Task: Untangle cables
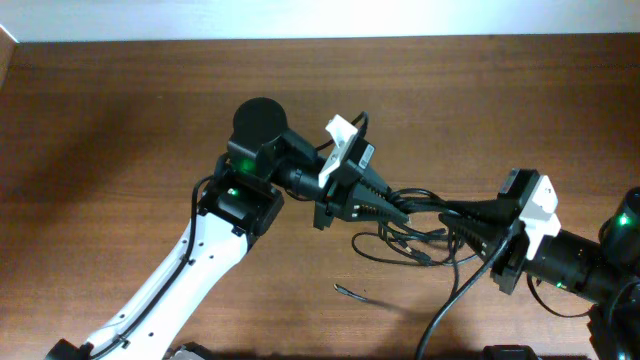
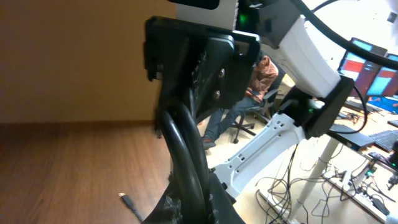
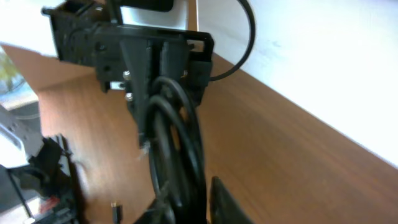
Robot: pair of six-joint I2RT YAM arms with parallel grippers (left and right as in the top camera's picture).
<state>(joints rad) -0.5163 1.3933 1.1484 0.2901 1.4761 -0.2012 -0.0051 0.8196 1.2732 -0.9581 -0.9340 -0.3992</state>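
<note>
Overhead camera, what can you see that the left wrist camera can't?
Only overhead: the left arm behind the left hand. Only left wrist: a seated person and screens in the room behind. Both: the brown table and the left hand gripping cable.

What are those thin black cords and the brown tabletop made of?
The thin black cables look rubber- or plastic-sheathed and matte: they bend in loose loops with little shine. The brown tabletop looks like wood or wood-look laminate, smooth satin: grain streaks, soft glare. Which, I cannot tell.
</note>
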